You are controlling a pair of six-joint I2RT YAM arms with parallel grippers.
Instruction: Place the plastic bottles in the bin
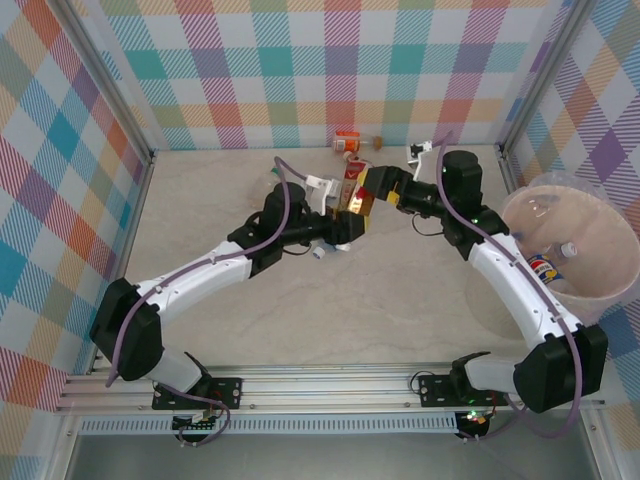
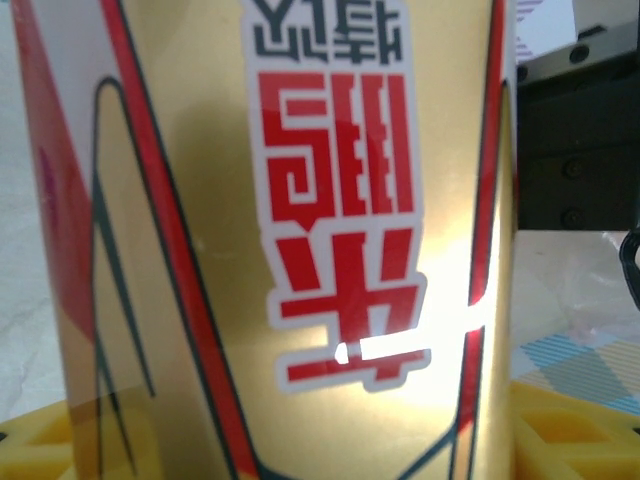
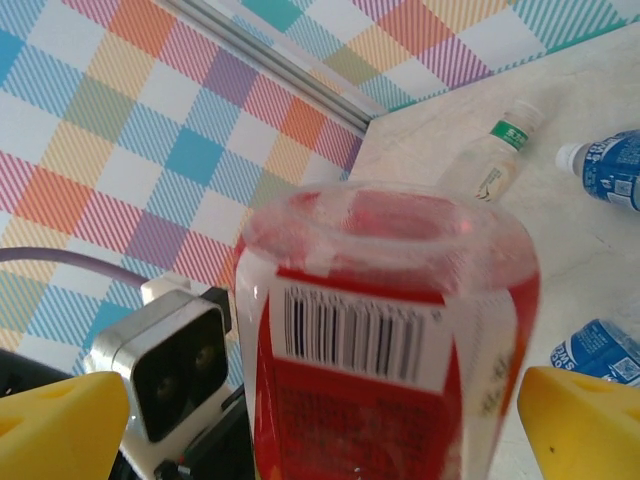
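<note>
A plastic bottle (image 1: 357,190) with a red and gold label hangs above the middle of the table between both arms. My left gripper (image 1: 343,218) is shut on it, and its gold label (image 2: 300,250) stands right in front of the left wrist camera, between the yellow fingertips (image 2: 570,425). My right gripper (image 1: 377,188) stands open around the bottle's other end (image 3: 390,330), with its yellow fingertips (image 3: 60,425) wide apart on either side and clear of the bottle. The bin (image 1: 610,290) stands at the right edge with bottles (image 1: 545,266) inside.
An orange-labelled bottle (image 1: 349,141) lies by the back wall. The right wrist view shows a green-capped bottle (image 3: 495,160) and two blue-labelled bottles (image 3: 610,165) (image 3: 600,350) lying on the table. Checked walls with metal posts enclose the table.
</note>
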